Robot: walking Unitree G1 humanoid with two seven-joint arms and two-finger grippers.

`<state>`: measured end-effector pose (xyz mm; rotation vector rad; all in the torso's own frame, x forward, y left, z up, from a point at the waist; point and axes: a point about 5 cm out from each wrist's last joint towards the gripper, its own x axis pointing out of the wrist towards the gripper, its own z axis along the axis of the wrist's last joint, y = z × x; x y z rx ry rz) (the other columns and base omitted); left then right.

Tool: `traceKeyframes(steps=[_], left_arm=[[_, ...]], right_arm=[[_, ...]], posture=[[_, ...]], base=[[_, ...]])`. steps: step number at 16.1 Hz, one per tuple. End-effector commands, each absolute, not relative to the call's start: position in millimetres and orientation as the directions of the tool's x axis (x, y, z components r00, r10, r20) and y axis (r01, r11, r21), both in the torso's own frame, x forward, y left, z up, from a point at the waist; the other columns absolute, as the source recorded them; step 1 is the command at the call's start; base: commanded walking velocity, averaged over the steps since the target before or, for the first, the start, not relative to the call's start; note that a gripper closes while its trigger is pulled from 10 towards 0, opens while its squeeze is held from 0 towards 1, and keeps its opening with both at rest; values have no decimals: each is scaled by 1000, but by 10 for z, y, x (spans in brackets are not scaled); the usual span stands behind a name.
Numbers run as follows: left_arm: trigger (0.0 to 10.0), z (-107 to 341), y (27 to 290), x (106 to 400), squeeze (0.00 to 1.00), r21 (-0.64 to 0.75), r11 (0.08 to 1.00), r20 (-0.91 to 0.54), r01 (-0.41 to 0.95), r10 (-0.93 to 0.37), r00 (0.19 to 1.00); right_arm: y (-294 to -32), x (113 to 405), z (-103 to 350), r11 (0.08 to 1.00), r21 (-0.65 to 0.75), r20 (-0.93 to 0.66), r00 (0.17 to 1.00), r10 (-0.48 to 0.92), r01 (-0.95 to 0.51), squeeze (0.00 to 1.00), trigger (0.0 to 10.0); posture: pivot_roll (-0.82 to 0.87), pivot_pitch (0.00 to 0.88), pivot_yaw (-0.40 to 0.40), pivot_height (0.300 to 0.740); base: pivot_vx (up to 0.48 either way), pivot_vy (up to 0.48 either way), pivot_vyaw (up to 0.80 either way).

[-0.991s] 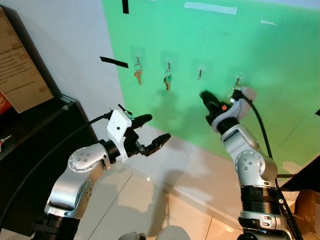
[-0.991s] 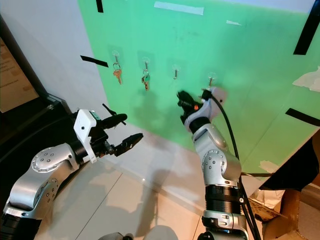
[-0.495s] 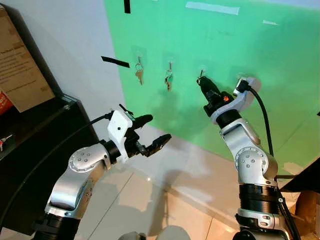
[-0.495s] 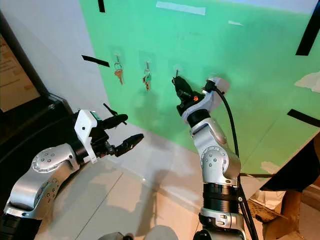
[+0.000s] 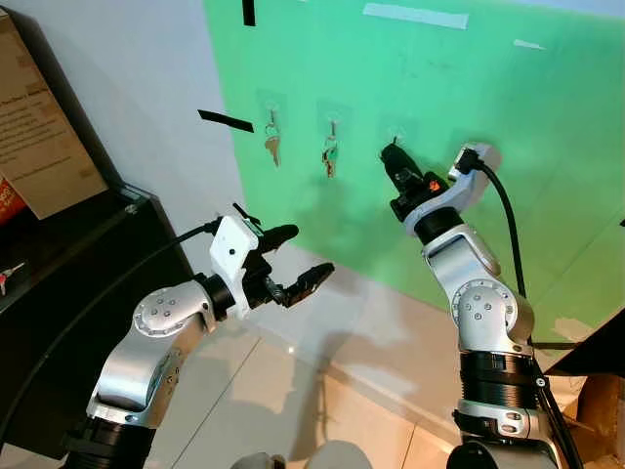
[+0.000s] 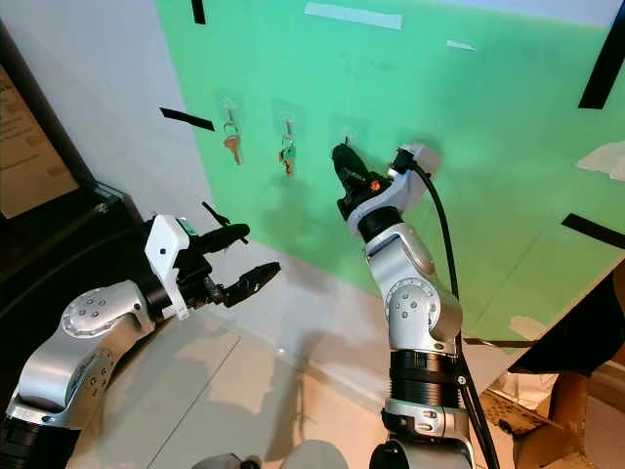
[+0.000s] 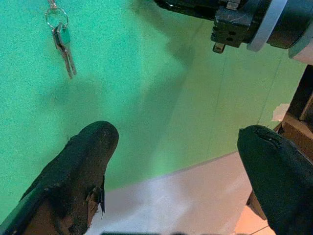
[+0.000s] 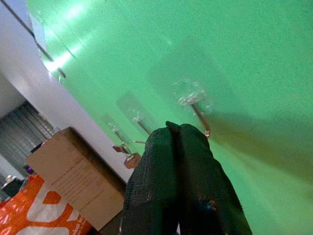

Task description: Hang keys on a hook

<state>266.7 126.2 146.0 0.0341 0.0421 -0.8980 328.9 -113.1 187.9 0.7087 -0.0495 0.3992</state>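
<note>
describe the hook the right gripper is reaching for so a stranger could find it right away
Look at the green panel on the wall, where a row of small clear hooks runs across. The third hook from the robot's left sits just above the right gripper. Unlike its two left neighbours, the brass key and green-tagged keys, it is bare.

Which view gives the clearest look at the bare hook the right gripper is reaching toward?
The right wrist view: the bare hook sits close and large just beyond the shut right gripper, its clear pad and metal prong plain. In the left and right eye views it is small, right above the fingertips and partly covered by them. The left wrist view shows hanging keys instead.
</note>
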Motion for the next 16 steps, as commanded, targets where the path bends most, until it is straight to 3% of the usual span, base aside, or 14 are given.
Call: traceKeyframes(steps=[1,7,8,9,10,16], left_arm=[[10000,1497,1265,2662,0,20,616,-47,788,-787,616],[10000,1500,1268,2669,0,19,613,-50,790,-788,613],[10000,1500,1268,2669,0,19,613,-50,790,-788,613],[10000,1499,1269,2674,0,18,615,-51,788,-787,615],[10000,1499,1270,2674,0,18,616,-51,788,-786,616],[10000,1501,1268,2678,0,15,616,-51,788,-786,616]], right_arm=[[-1060,3292,1919,669,620,187,906,380,-409,0,10000],[-1059,3280,1911,704,573,185,904,386,-418,0,10000],[-1084,3299,1876,724,577,158,921,356,-379,0,10000],[-1242,3391,1692,769,610,20,974,225,-190,0,10000],[-1282,3405,1631,782,605,-25,978,206,-149,0,10000],[-1340,3381,1580,752,649,-33,983,181,-117,0,10000]], posture=[[-21,0,55,740],[-25,0,60,740],[-25,0,60,740],[-22,0,59,740],[-22,0,59,740],[-26,0,62,740]], base=[[0,0,0],[0,0,0],[0,0,0],[0,0,0],[0,0,0],[0,0,0]])
